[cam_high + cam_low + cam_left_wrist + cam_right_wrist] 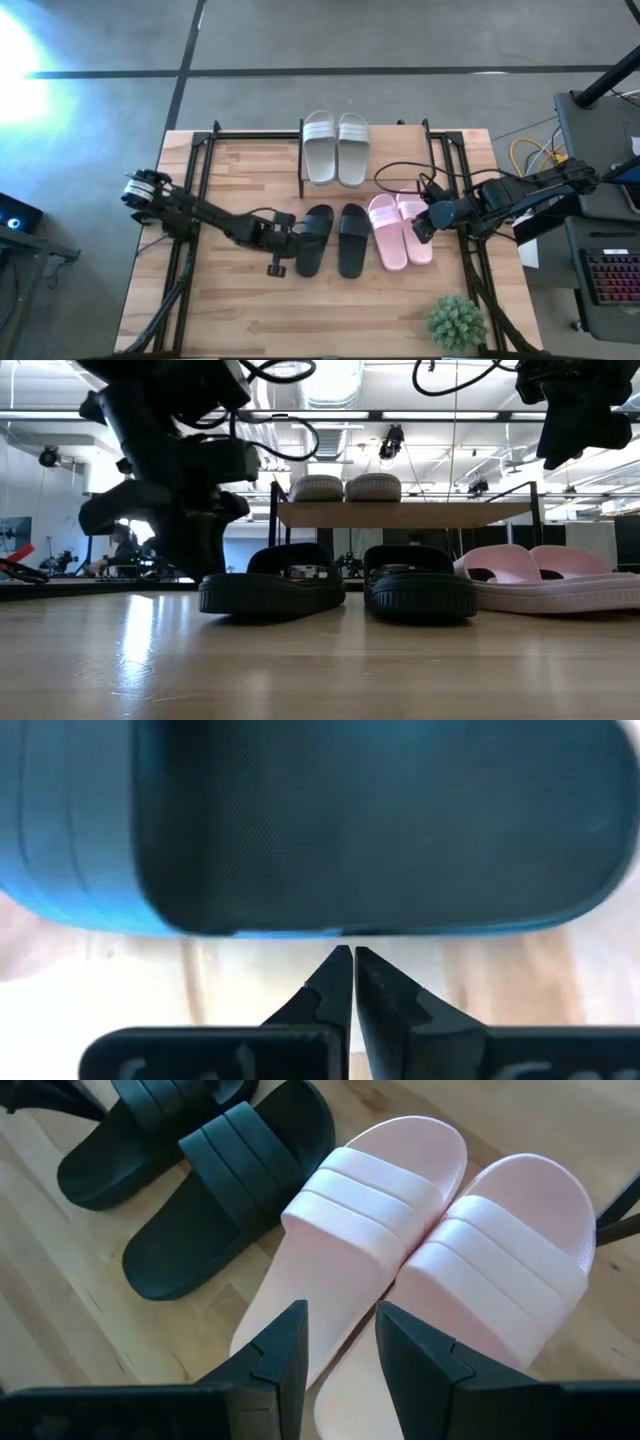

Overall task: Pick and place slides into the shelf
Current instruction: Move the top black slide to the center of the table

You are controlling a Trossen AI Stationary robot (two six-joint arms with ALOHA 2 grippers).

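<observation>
The black pair (333, 240) lies side by side mid-table, soles down, with the pink pair (400, 230) to its right. The pale grey pair (335, 148) rests on the left part of the shelf's board (395, 150), which stands toward the far edge. My left gripper (290, 243) is shut and low at the table, against the left side of the left black slide (272, 585). My right gripper (340, 1345) is open and hovers above the pink pair (400, 1250), well clear of it in the low view (575, 445). My left gripper has its shut fingertips (346, 960) level at the left side edge of the left black slide's sole (340, 925), coming from the table's left. Whether the tips touch the edge or stop just short, I cannot tell. The slide lies flat on the table.
A small green plant (457, 322) stands near the table's near right corner. Black frame rails (195, 170) run along the table's left and right sides. Cables (400, 172) loop by the right arm. Bare wood lies in front of the slides.
</observation>
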